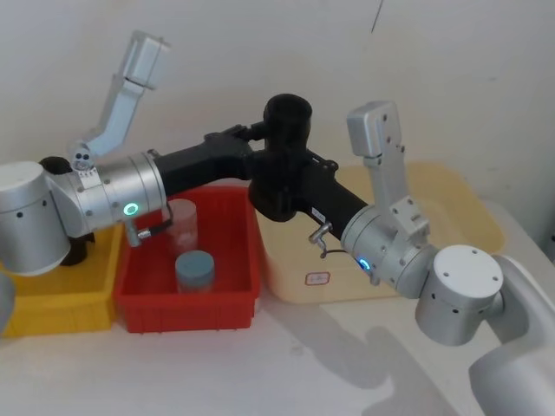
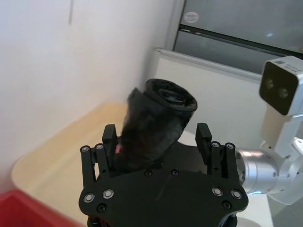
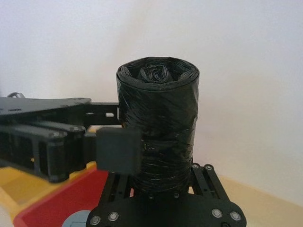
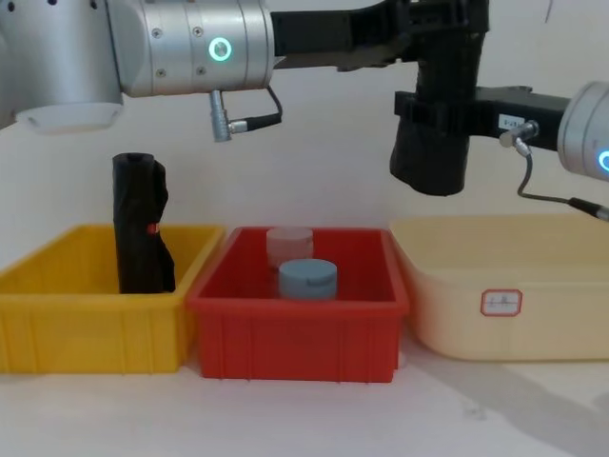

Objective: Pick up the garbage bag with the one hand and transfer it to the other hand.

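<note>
We see the garbage bag point(image 4: 433, 162) upright in mid-air, above where the red bin point(image 4: 295, 324) meets the cream tub point(image 4: 533, 314), well clear of both. The right gripper point(image 3: 160, 177), the one with the white label, is clamped on the bag's lower half. The left gripper point(image 2: 156, 135) sits at the upper half with its fingers point(image 2: 203, 136) on either side of the bag. They are spread, and we see a gap at one finger. A slimmer black roll point(image 4: 141, 228) stands in the yellow bin point(image 4: 86, 333). A blue-lidded jar point(image 4: 307, 278) is in the red bin.
</note>
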Action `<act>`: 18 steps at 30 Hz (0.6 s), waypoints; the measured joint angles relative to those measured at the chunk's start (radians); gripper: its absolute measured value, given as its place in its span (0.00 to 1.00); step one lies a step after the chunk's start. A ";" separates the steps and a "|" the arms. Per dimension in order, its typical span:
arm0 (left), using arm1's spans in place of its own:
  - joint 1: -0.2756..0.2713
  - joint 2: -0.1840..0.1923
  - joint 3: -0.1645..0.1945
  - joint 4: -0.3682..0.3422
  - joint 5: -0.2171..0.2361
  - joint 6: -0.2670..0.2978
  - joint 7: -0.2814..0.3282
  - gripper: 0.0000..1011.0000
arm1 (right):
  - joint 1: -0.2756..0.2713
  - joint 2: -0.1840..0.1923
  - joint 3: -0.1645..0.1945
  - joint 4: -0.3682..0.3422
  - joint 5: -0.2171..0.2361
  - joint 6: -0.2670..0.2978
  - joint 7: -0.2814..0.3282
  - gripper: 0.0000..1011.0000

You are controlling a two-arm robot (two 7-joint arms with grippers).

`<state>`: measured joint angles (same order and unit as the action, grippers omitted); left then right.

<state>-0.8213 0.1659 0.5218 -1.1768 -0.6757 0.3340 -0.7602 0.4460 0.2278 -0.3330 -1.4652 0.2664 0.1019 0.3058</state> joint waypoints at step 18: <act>0.082 0.031 -0.059 -0.086 -0.002 0.001 0.173 0.99 | 0.037 0.015 0.001 0.072 -0.020 0.011 0.003 0.52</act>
<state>-0.7389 0.1970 0.4626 -1.2625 -0.6772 0.3352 -0.5869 0.4833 0.2428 -0.3321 -1.3929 0.2467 0.1125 0.3086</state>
